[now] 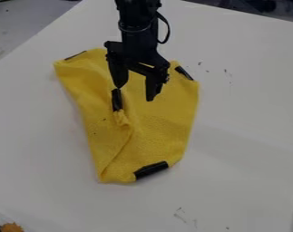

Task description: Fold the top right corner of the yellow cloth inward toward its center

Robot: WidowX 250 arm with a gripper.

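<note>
Camera view: we see the pincer (135, 93) spread and gripping nothing over the yellow cloth (160, 124) on the white tabletop (245, 104), one fingertip at a black corner strip (117, 99). That corner seems folded inward, which would explain the long crease.

A robot arm (139, 38) over a white table (245, 118) suggests a lab.
</note>
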